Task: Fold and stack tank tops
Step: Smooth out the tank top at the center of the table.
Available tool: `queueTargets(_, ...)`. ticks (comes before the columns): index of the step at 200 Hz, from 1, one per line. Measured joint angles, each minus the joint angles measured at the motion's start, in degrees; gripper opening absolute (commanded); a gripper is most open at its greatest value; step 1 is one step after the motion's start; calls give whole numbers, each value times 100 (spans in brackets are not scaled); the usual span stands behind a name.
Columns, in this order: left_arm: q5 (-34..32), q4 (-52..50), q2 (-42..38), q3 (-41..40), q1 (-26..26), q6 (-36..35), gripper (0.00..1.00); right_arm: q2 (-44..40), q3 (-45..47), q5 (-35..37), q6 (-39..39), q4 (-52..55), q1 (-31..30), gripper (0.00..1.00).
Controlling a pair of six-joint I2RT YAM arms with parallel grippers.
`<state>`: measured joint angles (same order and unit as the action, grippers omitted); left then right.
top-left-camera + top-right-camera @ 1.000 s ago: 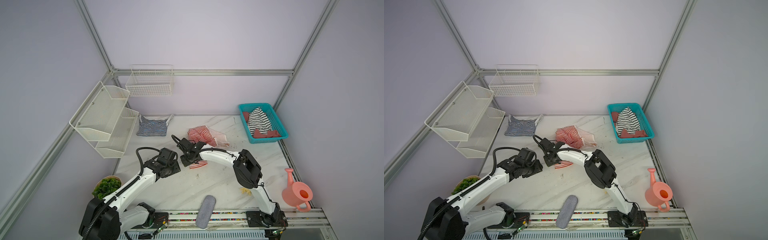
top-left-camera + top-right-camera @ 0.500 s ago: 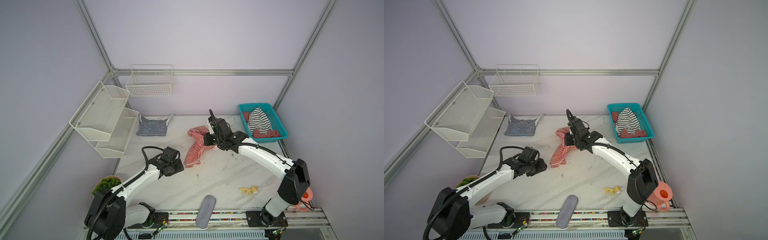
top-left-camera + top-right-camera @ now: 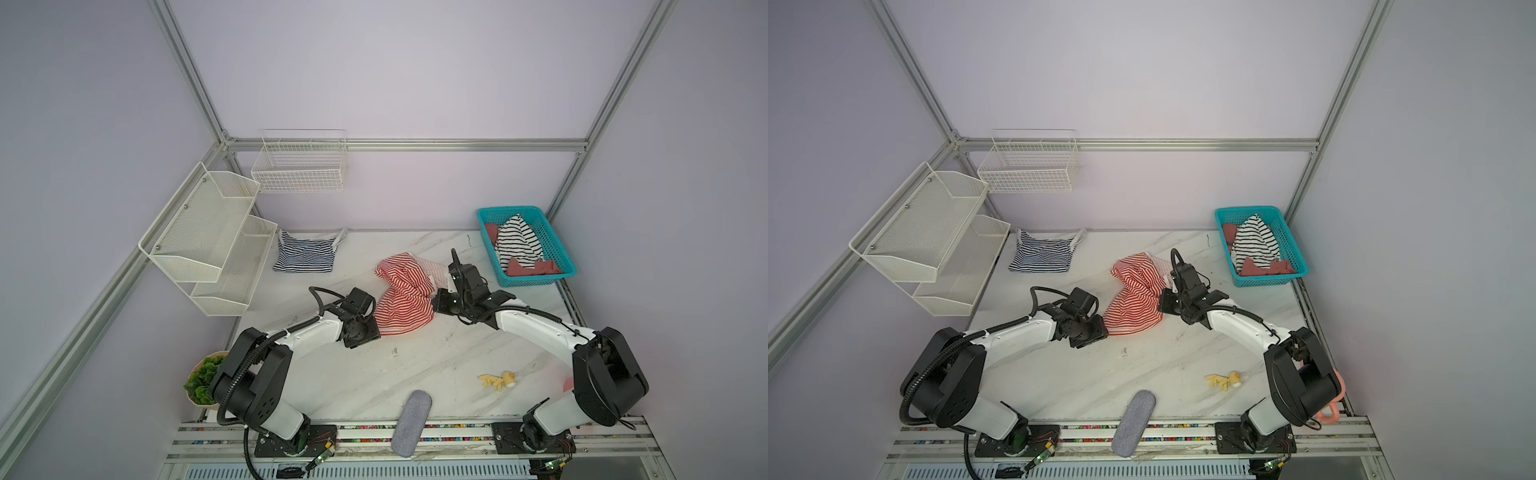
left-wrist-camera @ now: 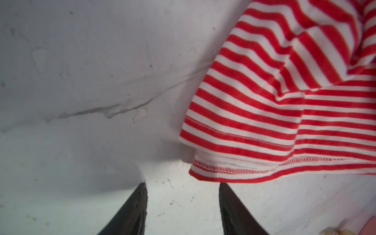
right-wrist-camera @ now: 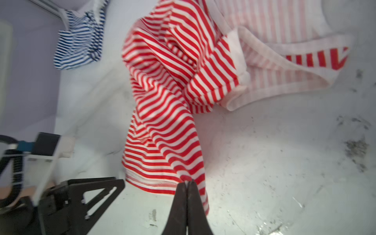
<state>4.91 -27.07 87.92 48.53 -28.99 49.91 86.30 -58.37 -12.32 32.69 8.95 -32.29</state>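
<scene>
The red-and-white tank top (image 3: pixel 402 297) (image 3: pixel 1135 300) lies crumpled mid-table, its hem toward the front and its pale trim at the far end. My right gripper (image 3: pixel 433 308) (image 5: pixel 187 182) is shut on the hem's right corner of the red-and-white tank top (image 5: pixel 162 114). My left gripper (image 3: pixel 374 328) (image 4: pixel 183 185) stands open low over the marble beside the hem's other corner, with nothing between its fingers. The hem (image 4: pixel 264 162) lies just past its fingertips. The navy-and-white tank top (image 3: pixel 305 258) (image 3: pixel 1042 258) (image 5: pixel 79 46) lies by the back wall at the left.
A teal basket (image 3: pixel 536 281) at the back right holds black-and-white striped and dull red cloth. A grey felt case (image 3: pixel 411 422) overhangs the front edge, with a small yellow toy (image 3: pixel 496 380) right of it. White wire racks (image 3: pixel 216 241) hang at the left above a potted plant (image 3: pixel 203 378).
My right gripper has carried the red-and-white top's hem from the left over to the right and down toward the table's front. My left gripper has edged right toward the hem's other corner.
</scene>
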Motion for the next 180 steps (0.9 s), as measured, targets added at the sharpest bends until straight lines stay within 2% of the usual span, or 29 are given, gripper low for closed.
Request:
queueTargets(28,-92,-79,-240,0,-7,9,54,-26,-938,-385,46,-564,-4,0)
queueTargets(56,-334,-282,-863,0,-7,11,55,219,-2094,-835,131,-1165,-42,0)
queueTargets(95,-680,-603,-1587,0,-7,31,55,1569,-4028,-1322,256,-1694,-243,0)
queueTargets(113,-737,-699,-1764,0,-7,48,55,2173,-4614,-1429,317,-1718,-315,0)
queueTargets(129,-761,-748,-1845,0,-7,52,55,2398,-4669,-1456,352,-1663,-345,0)
queueTargets(148,-785,-822,-1899,0,-7,55,55,2310,-4282,-1449,372,-1628,-339,0)
queueTargets(180,-844,-909,-1989,0,-7,52,55,1362,-2824,-1268,350,-1517,-275,0)
